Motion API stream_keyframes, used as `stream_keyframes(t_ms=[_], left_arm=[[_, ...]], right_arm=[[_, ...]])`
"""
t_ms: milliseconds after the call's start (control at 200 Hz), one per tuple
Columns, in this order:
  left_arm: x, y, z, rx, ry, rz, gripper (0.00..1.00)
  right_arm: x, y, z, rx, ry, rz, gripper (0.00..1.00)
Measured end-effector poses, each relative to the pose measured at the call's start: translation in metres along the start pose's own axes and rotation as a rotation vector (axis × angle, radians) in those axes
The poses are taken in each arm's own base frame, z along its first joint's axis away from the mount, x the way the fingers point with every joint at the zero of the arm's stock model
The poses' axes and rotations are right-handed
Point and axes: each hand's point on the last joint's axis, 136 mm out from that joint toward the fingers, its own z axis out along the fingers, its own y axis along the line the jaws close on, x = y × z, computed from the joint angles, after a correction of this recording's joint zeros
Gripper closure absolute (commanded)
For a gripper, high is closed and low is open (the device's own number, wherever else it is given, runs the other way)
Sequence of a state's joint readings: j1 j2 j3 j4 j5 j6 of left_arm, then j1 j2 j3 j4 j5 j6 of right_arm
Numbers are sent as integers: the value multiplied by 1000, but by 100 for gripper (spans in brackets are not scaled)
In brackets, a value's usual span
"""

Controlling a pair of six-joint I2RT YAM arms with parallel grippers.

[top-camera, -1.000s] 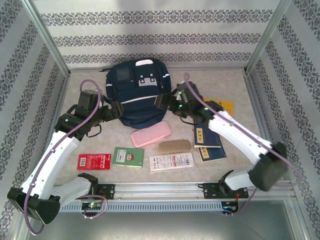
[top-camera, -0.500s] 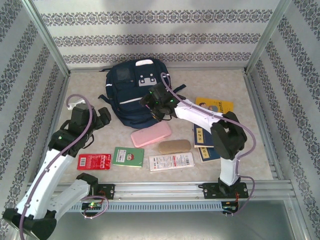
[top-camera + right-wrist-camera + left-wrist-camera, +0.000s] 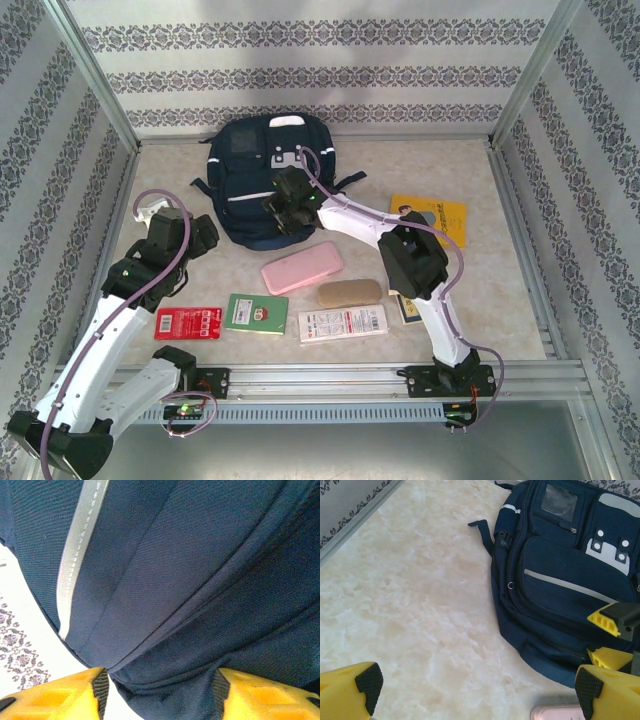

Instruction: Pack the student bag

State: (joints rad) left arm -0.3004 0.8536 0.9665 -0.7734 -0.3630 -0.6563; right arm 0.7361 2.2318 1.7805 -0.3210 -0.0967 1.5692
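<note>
Workspace seen from above and from both wrists. The student bag (image 3: 245, 180) lies flat on the pale marbled surface (image 3: 480, 200), front pockets upward, at the far side from the arm bases. The right claw (image 3: 285, 207) is down on the bag's near lower edge; in its wrist view the claw (image 3: 160, 692) has a fold of the navy fabric (image 3: 175, 580) filling the gap between its yellow fingers, the dark pads (image 3: 101, 687) closing on that fold from both sides but not yet pinching the bag. A pale stripe (image 3: 75, 570) runs up the cloth ahead of this claw and to its left. The left claw (image 3: 203, 237) hovers high beside the bag's left flank, apart from it, with its fingers spread wide; in its own view the claw (image 3: 476, 685) has bare surface between its fingers, the bag (image 3: 560, 580) lies ahead and to its right, and the right claw (image 3: 607, 640) appears at the bag's lower corner. Nearer the bases than the right claw lie a pink case (image 3: 302, 267), a tan case (image 3: 349, 293), a white card (image 3: 343, 324), a green booklet (image 3: 257, 313) and a red packet (image 3: 188, 323); a yellow book (image 3: 432, 218) lies to its right.
</note>
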Motion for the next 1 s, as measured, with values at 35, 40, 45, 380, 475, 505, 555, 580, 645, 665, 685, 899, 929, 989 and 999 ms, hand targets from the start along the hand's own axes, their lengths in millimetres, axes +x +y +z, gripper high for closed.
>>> stream_keyframes(t_ms=[35, 40, 45, 380, 475, 505, 555, 580, 645, 665, 685, 899, 929, 989, 999], left_arm=[[-1, 1, 0, -5, -4, 0, 1], [-1, 1, 0, -5, -4, 0, 1], [-1, 1, 0, -5, -4, 0, 1], [-1, 2, 0, -13, -10, 1, 1], [0, 3, 1, -15, -7, 2, 1], [0, 3, 1, -15, -6, 2, 1], [1, 3, 2, -15, -5, 3, 1], [2, 3, 2, -15, -3, 3, 1], [2, 2, 3, -9, -1, 3, 2], [2, 1, 3, -8, 0, 3, 2], [3, 1, 3, -5, 0, 2, 2], [2, 0, 4, 2, -5, -1, 2], [1, 0, 3, 1, -10, -2, 2], [-1, 2, 1, -2, -24, -4, 2], [-2, 2, 0, -2, -27, -5, 2]], right_arm=[[0, -2, 2, 7, -2, 1, 76], [0, -2, 2, 7, -2, -2, 77], [0, -3, 2, 8, -3, -2, 78], [-50, -41, -5, 72, -76, -63, 100], [-81, -56, -31, 102, -127, -94, 100], [-94, -60, -40, 110, -149, -104, 100], [-117, -63, -57, 121, -188, -122, 100], [-128, -62, -66, 123, -205, -139, 100], [-153, -59, -84, 120, -238, -182, 100], [-158, -57, -89, 120, -245, -196, 98], [-162, -55, -92, 118, -243, -224, 92], [-112, 12, -106, 23, -127, -678, 42], [-97, 22, -105, 10, -113, -754, 39], [-64, 40, -101, -4, -94, -910, 36], [-61, 42, -101, -4, -93, -928, 36]])
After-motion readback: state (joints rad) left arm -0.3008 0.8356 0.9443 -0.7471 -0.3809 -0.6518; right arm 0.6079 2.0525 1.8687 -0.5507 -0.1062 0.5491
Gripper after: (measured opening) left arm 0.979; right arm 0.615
